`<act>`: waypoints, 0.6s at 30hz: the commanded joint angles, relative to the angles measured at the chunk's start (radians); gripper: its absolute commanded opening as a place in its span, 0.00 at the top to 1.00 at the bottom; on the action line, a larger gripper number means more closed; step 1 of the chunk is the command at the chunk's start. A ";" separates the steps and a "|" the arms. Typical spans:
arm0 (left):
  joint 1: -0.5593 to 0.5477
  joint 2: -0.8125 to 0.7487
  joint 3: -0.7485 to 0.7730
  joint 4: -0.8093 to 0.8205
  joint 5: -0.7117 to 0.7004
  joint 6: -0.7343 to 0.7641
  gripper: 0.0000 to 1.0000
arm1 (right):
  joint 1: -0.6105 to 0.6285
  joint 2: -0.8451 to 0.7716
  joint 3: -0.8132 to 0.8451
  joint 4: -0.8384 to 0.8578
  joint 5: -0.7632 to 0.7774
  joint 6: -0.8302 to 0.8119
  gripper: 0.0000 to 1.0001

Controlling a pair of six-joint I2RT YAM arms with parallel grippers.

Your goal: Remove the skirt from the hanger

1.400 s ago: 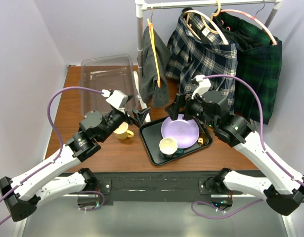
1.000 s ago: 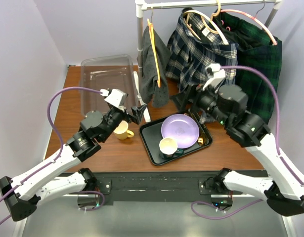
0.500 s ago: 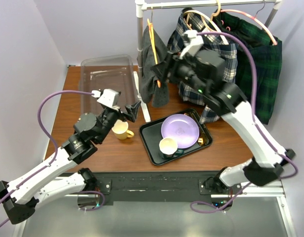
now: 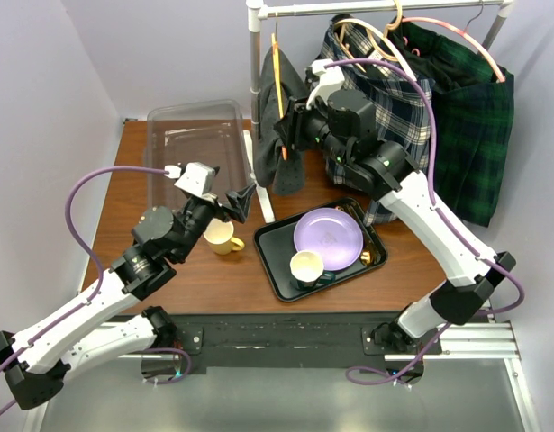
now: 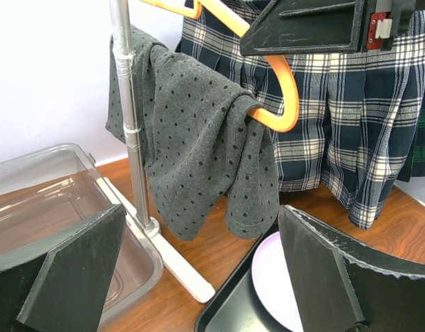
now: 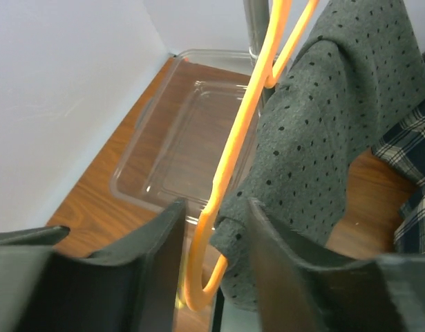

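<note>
Just right of the shiny round metal pole (image 5: 129, 117), we see the grey skirt (image 5: 191, 138), a soft knit speckled with dark dots, draped in folds over a smooth orange hanger (image 5: 278, 117) with a curled lower end. Our right gripper (image 6: 213, 214) has its flat black fingers either side of that curl and the skirt's fold; we cannot tell whether they press on it. Nearer than the pole, our left gripper (image 4: 243, 200) gapes wide, holding nothing. Left of the pole, a clear rigid bin (image 4: 191, 144) sits on the wooden bench (image 4: 128, 144).
</note>
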 commanded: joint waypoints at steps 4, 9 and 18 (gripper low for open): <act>0.001 0.005 0.003 0.046 0.021 0.019 0.04 | -0.002 0.035 0.013 0.052 0.038 -0.009 0.61; -0.001 0.011 0.005 0.044 0.030 0.022 0.04 | -0.002 0.060 0.033 0.044 0.042 0.003 0.63; -0.001 0.023 0.002 0.044 0.038 0.029 0.05 | -0.002 0.026 0.020 0.108 0.167 0.000 1.00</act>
